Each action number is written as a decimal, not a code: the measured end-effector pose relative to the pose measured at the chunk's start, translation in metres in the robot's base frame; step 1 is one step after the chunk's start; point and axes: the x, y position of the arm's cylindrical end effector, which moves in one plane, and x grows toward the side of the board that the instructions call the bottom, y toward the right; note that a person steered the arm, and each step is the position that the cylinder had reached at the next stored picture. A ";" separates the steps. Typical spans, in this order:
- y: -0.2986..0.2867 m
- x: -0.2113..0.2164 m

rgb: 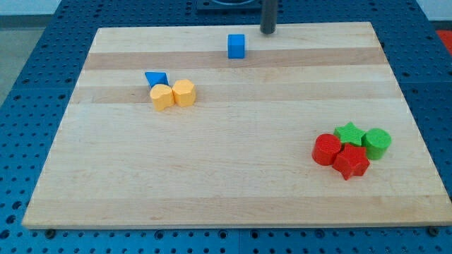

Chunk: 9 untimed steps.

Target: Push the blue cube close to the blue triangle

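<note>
The blue cube (pixel 236 46) sits near the view's top, a little right of centre. The blue triangle (pixel 156 77) lies to its lower left, touching the top of a yellow heart-like block (pixel 162 97). My tip (pixel 268 31) is at the board's top edge, just up and to the right of the blue cube, a short gap apart from it.
A yellow hexagon-like block (pixel 184 92) sits beside the yellow heart. At the view's lower right is a cluster: a red cylinder (pixel 326 149), a red star (pixel 351 162), a green star (pixel 349 133) and a green cylinder (pixel 377 142). The wooden board (pixel 226 190) rests on a blue pegboard.
</note>
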 end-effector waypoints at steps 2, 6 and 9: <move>-0.070 0.058; -0.079 0.055; -0.059 0.153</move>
